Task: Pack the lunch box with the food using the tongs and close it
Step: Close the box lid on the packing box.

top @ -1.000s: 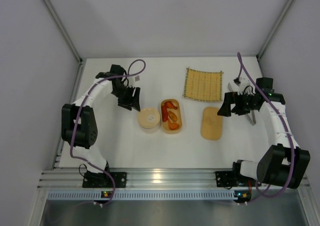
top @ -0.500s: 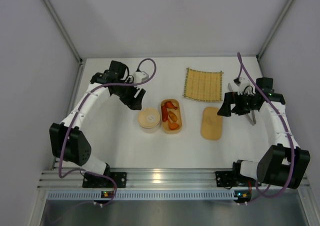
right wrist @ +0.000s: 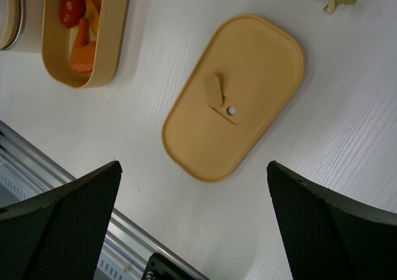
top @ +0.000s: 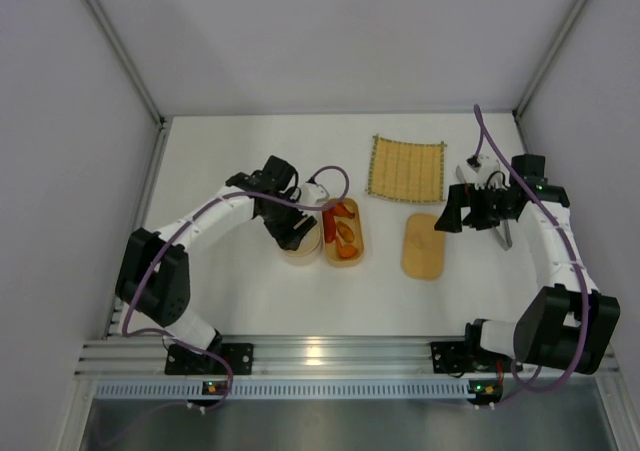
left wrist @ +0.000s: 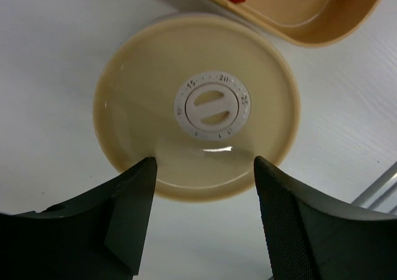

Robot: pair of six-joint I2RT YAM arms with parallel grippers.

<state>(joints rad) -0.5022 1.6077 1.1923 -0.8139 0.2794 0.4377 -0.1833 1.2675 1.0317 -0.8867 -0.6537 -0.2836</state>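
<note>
Left tool [left wrist: 205, 165] nearer seemingly half-full box [right wrist: 113, 31]

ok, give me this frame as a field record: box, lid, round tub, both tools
lunch box: open, orange and red food inside
lid: flat on table, right of box, apart
round container: just left of box, dial on top
left tool: open, empty, over round container
right tool: open, empty, over lid
bamboo mat: behind lid
</note>
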